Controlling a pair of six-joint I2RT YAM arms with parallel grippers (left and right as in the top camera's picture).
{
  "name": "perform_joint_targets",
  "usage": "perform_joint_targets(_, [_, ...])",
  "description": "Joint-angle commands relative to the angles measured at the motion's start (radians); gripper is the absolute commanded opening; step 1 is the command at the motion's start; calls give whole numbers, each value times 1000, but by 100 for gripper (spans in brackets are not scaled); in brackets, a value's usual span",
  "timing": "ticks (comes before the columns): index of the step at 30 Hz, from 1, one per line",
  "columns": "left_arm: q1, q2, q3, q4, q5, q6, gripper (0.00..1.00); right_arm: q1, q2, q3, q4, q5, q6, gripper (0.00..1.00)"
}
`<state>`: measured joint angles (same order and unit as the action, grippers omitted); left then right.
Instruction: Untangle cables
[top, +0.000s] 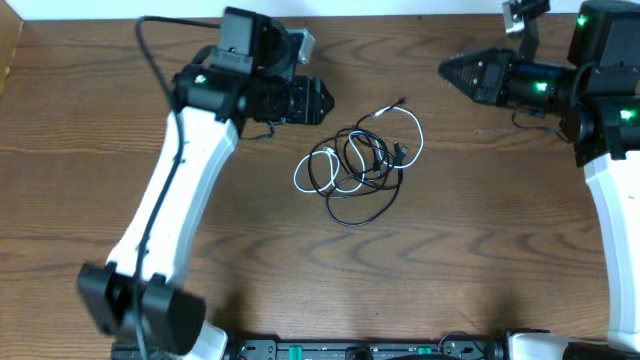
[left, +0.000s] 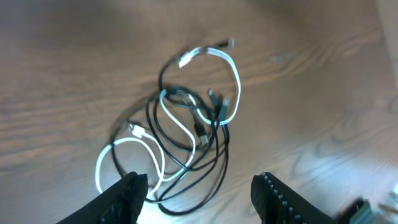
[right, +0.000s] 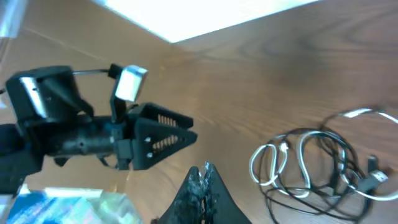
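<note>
Wooden table's (top: 480, 280) got black cable (top: 350, 219) and white cable (top: 416, 138) tangled, left gripper (top: 320, 101) spread apart, right gripper (top: 446, 70) pinched closed, so grabbing both strands together probably tightens it.

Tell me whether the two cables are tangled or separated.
Tangled. The black cable and the white cable lie in one heap, their loops crossing over and through each other in several places; neither lies apart from the other.

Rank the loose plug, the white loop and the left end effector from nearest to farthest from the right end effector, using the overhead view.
1. The loose plug, at the tangle's top right.
2. The left end effector, across the table.
3. The white loop, on the tangle's far left.
</note>
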<state>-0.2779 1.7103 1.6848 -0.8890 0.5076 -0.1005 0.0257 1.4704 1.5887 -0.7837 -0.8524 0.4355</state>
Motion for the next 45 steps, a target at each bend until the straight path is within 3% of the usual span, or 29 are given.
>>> perform_joint_targets(1, [-19, 105, -14, 3, 61, 38, 58, 0, -12, 14, -94, 215, -65, 10])
perform_joint_targets(5, [-51, 190, -14, 29, 40, 39, 59, 0, -12, 13, -185, 385, -94, 39])
perform_joint_targets(9, [-83, 265, -14, 35, -102, -58, 58, 0, -12, 13, -232, 462, -123, 47])
perform_joint_targets(20, [-129, 412, -14, 43, -191, -233, 52, 0, -12, -3, -252, 514, -138, 50])
perform_joint_targets(30, [-142, 454, -14, 51, -187, -238, 38, 0, -12, -57, -249, 513, -138, 51])
perform_joint_targets(31, [-144, 454, -14, 56, -187, -238, 34, 0, -12, -61, -249, 513, -138, 51])
perform_joint_targets(33, [-148, 454, -14, 62, -186, -235, 13, 0, -11, -67, -249, 513, -138, 52])
perform_joint_targets(34, [-150, 453, -10, 61, -177, -230, 7, 0, -11, -69, -249, 511, -138, 52])
perform_joint_targets(40, [-143, 348, 78, -13, -126, -208, 7, 8, -11, -74, -246, 502, -138, 54])
perform_joint_targets(45, [-158, 140, 93, 17, -123, -191, 8, 22, -11, -74, -237, 497, -138, 54])
